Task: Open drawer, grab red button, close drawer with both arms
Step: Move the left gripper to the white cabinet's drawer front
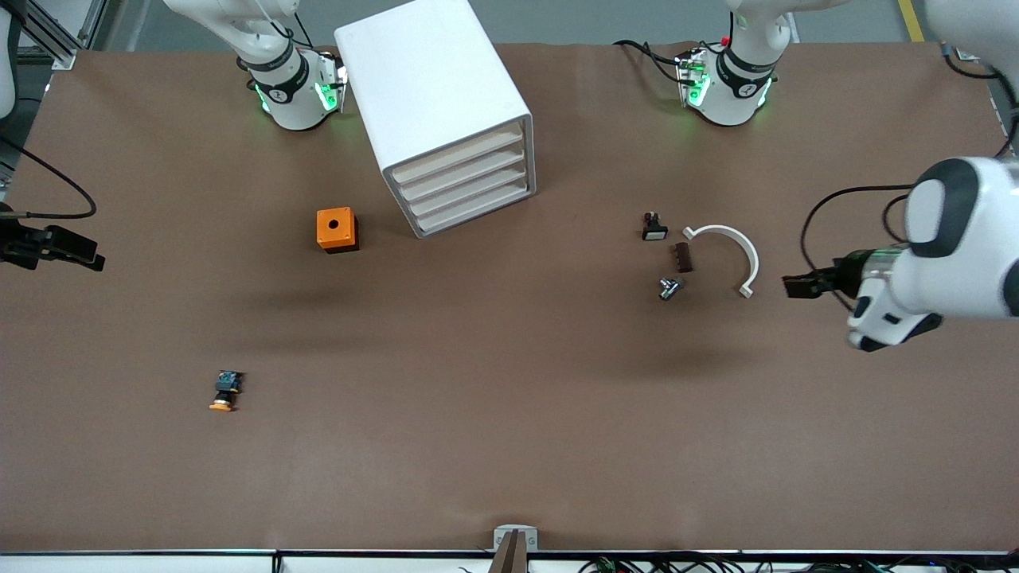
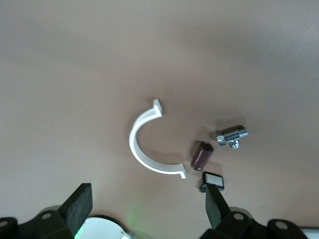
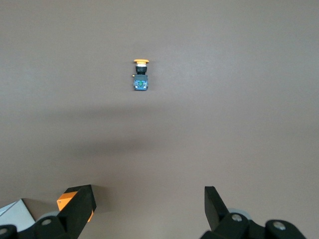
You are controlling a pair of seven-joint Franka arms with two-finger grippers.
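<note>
Near the robots' bases, a big white boxy cabinet (image 1: 434, 95) stands on the brown table (image 1: 509, 446), turned at an angle so that its four shallow white tray drawers face the front camera. Its topmost drawer (image 1: 458, 155) is pushed in flush with the three below it. No red-capped button shows in any view; the drawers' contents are hidden.

Beside the cabinet, toward the right arm's end of the table, sits an orange cube with a round hole in its top (image 1: 337, 229). Nearer to the front camera than the cube lies a small push button with an orange cap, black body and bluish rear end (image 1: 226, 391), on its side; the right wrist view shows it too (image 3: 141, 74).

Toward the left arm's end lies a cluster of small parts: a white plastic half-ring clamp (image 1: 732, 255), a small black block with a white face (image 1: 653, 229), a dark brown ribbed piece (image 1: 683, 257) and a shiny metal fitting (image 1: 669, 288). The brown piece lies between the black block and the metal fitting, just beside the clamp.

The left gripper (image 1: 800, 285) hangs over the table near the clamp, its fingers (image 2: 215, 205) spread apart and empty. The right gripper (image 1: 76, 248) hangs over the right arm's end of the table, well apart from the cube, its fingers (image 3: 79, 206) likewise spread with nothing between them.
</note>
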